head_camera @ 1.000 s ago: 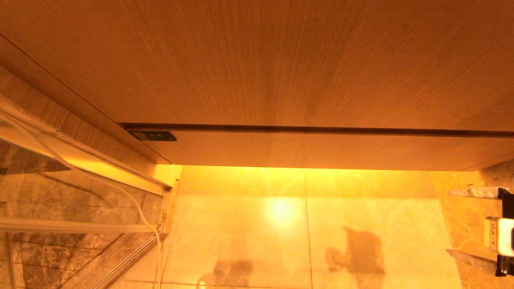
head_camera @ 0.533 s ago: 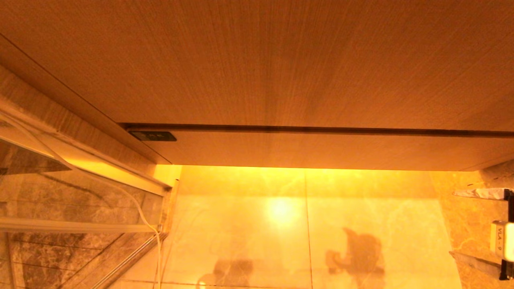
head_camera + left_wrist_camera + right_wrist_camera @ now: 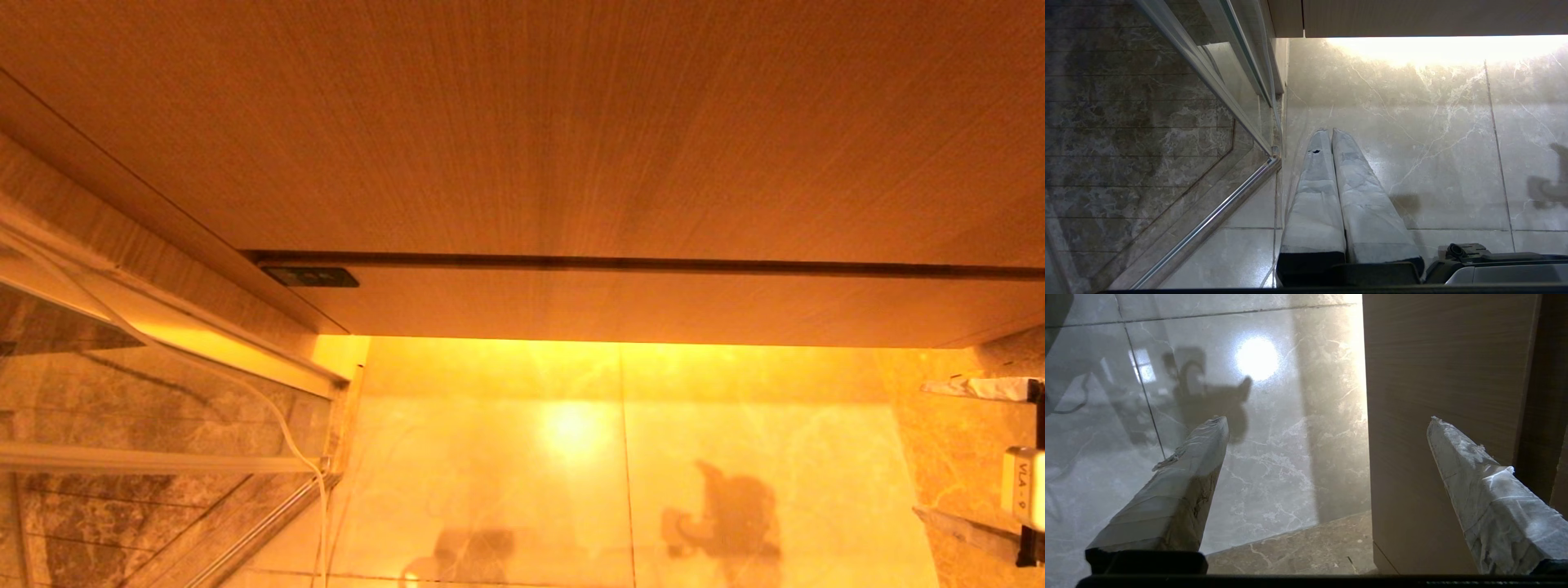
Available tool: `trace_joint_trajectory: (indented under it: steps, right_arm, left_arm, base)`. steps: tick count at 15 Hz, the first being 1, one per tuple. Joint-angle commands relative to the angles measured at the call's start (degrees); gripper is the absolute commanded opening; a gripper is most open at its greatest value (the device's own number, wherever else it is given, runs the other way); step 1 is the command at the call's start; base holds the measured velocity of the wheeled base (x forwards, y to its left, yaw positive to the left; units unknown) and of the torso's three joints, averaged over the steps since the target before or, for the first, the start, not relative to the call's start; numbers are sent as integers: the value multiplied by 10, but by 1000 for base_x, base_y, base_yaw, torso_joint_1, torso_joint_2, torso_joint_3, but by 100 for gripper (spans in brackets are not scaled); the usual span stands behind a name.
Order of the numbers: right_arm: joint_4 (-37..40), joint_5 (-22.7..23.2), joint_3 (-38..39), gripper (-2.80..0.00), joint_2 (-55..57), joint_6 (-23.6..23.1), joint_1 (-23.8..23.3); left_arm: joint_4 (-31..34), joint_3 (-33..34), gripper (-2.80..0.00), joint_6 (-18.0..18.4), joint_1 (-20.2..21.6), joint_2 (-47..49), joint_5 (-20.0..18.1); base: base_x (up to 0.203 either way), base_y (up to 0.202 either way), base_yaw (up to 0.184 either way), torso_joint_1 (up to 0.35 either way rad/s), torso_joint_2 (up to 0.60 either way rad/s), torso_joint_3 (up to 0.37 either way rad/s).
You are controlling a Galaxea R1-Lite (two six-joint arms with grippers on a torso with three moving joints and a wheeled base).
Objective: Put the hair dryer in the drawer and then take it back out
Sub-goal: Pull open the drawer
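Wood-grain drawer [image 3: 653,306] is shut flush under the taller panel [image 3: 522,122] above it, with its little dark label [image 3: 310,277] at the left corner of the front. No hair dryer shows in any of the 3 views, so I can't say where it is, whether inside the drawer or somewhere off camera.

Right gripper [image 3: 1327,424] sits down by the drawer's right end, just off the front, with its 2 taped fingers [image 3: 1180,490] spread wide and nothing between them. In the head view only its edge pokes in [image 3: 980,461], below and right of the drawer. One finger lines up over the wood face, the other over the shiny floor tiles [image 3: 571,457] below the drawer.

Left gripper [image 3: 1332,130] is parked low, well away from the drawer toward the glass shower door [image 3: 122,408], fingers pressed together and empty.

My read: it's at the open-the-drawer step, or between steps with the drawer closed. Can't tell which half of the task. Since the front has no handle, the next move probably means hooking a finger under the bottom edge or at the end of the drawer and pulling straight out, without slipping off.
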Motion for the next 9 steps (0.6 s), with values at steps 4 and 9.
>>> trace_joint_trajectory:
  steps: [4, 9]
  right_arm:
    - [-7, 16, 4, 0, -11, -1, -1]
    - [-16, 21, 8, 0, -13, 1, -1]
  left_arm:
    - [0, 1, -280, 0, 0, 0, 0]
    - [0, 1, -280, 0, 0, 0, 0]
  base:
    - [0, 0, 0, 0, 0, 0]
    - [0, 0, 0, 0, 0, 0]
